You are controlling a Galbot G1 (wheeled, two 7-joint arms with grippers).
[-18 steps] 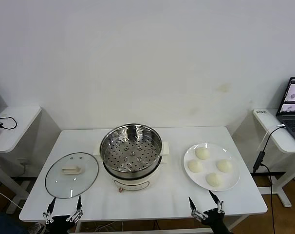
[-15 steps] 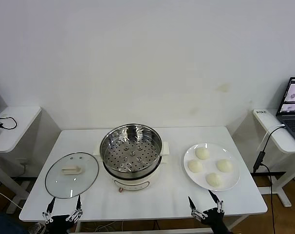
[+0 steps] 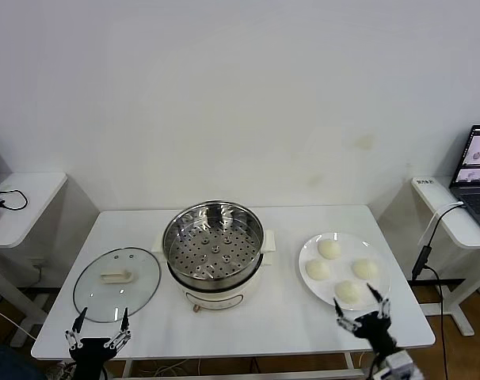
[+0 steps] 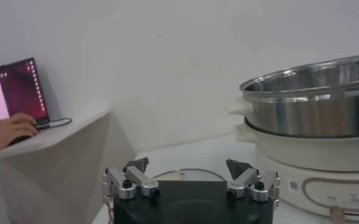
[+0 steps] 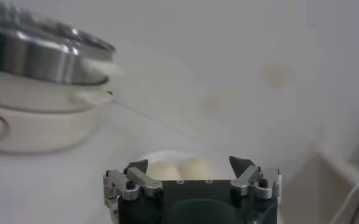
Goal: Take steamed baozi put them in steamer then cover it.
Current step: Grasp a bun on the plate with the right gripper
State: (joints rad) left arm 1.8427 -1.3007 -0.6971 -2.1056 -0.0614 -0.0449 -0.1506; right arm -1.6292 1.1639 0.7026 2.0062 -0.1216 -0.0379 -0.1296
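Several cream-white baozi lie on a white plate at the table's right. The steel perforated steamer sits in its cream pot at the middle, uncovered. The glass cover with its cream handle lies flat at the left. My right gripper is open and empty, at the plate's front edge just before the nearest baozi; two baozi show beyond its jaws in the right wrist view. My left gripper is open and empty at the front edge, before the cover, whose rim shows in the left wrist view.
The white table has side desks on both sides. A laptop stands on the right desk, with a cable hanging down. On the left desk a person's hand rests by another laptop.
My right gripper has moved right and forward from the table's front edge up to the plate's front rim. My left gripper has shifted slightly.
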